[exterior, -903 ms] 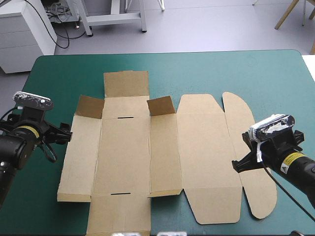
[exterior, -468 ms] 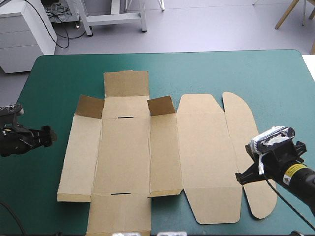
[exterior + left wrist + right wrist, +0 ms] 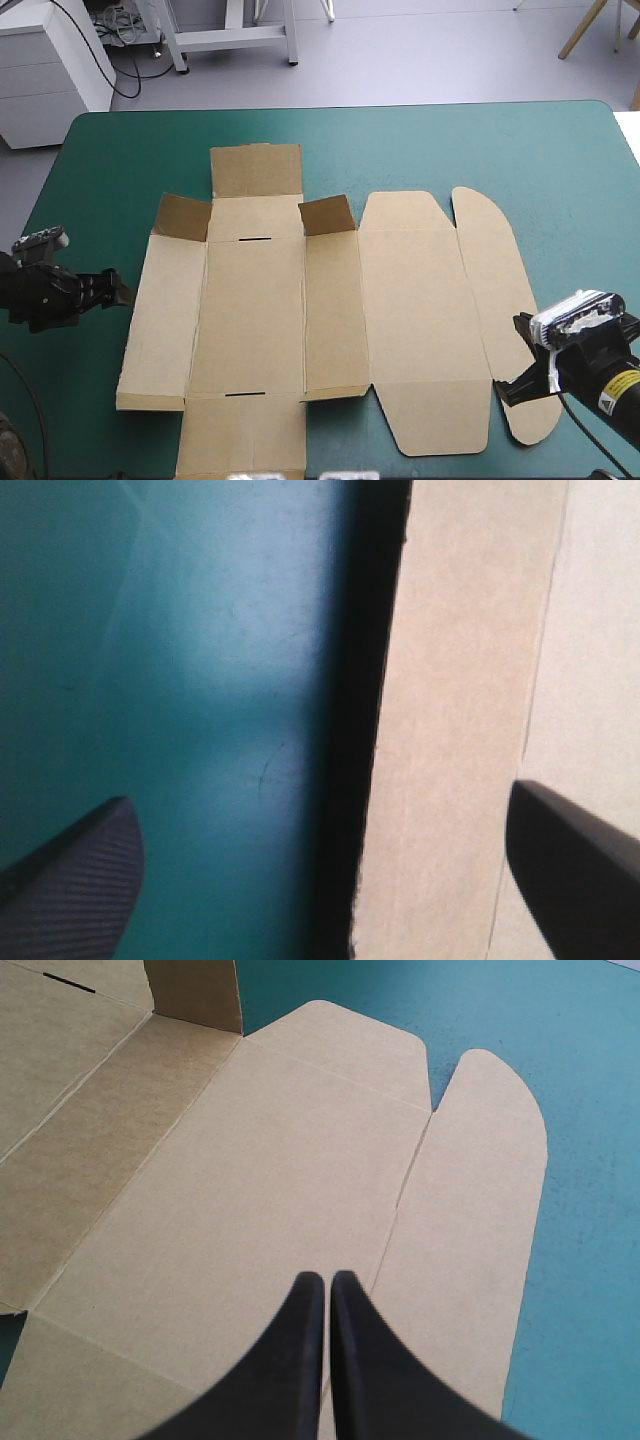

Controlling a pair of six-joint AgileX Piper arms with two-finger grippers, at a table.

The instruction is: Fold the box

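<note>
Box (image 3: 300,310) mostly flat mid-frame on the teal-green cover (image 3: 450,140); I've got the left gripper (image 3: 108,290) spread wide at its left edge, likely to lift that wall, and the right gripper (image 3: 512,385) pinched closed, empty, lower right.

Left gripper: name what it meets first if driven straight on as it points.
Most likely the outer edge of the box's left panel, lying just ahead between the left gripper's open fingers; height is unclear.

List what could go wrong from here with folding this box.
1. The left gripper, open, straddles the left edge of the box; closing off-line may push the loose sheet instead of gripping it.
2. The right gripper, shut, hangs by the crease of the rounded flap; pressing there might drag or crease the board.
</note>
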